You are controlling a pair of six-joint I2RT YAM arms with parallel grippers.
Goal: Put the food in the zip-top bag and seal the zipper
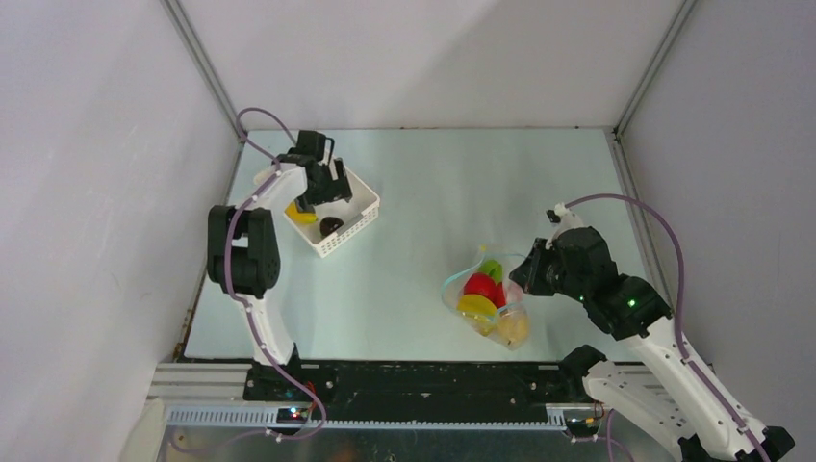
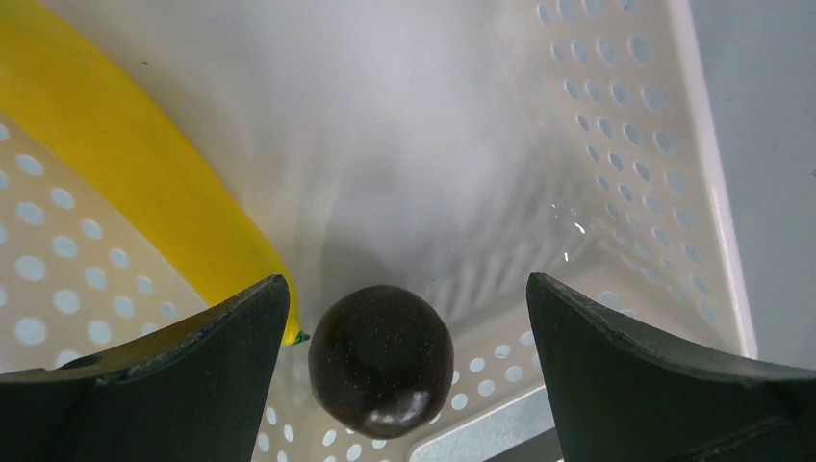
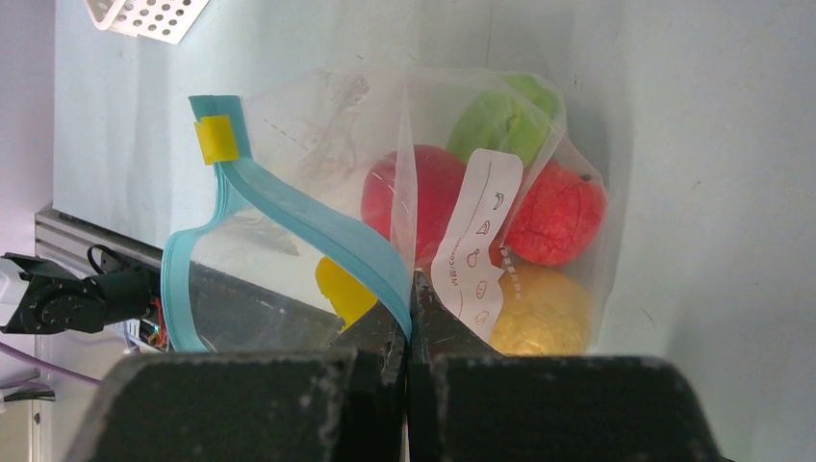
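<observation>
I was at the loading step. My left gripper (image 2: pixel 406 284) hung inside the white perforated basket (image 2: pixel 664 192), jaws spread as wide as they go and holding nothing. A dark purple round fruit (image 2: pixel 381 358) lay between its fingers, with the yellow banana (image 2: pixel 135 183) just beside that, along the basket's wall. My right gripper (image 3: pixel 409 298) was pinched fully shut on the light blue zipper (image 3: pixel 318 226) of the zip-top bag (image 3: pixel 298 125), whose mouth gaped unsealed. The bag lay on the table (image 1: pixel 433 192) well apart from the basket, to its right and nearer my bases. The next move, I judged, called for lowering the left jaws a little and closing on the glossy fruit without letting it roll. By my count, two pieces of food were in the basket and five showed in the bag: one green (image 3: pixel 496 120), two red, and two yellow. There was one bag, one basket, and one yellow slider tab (image 3: pixel 216 139).
</observation>
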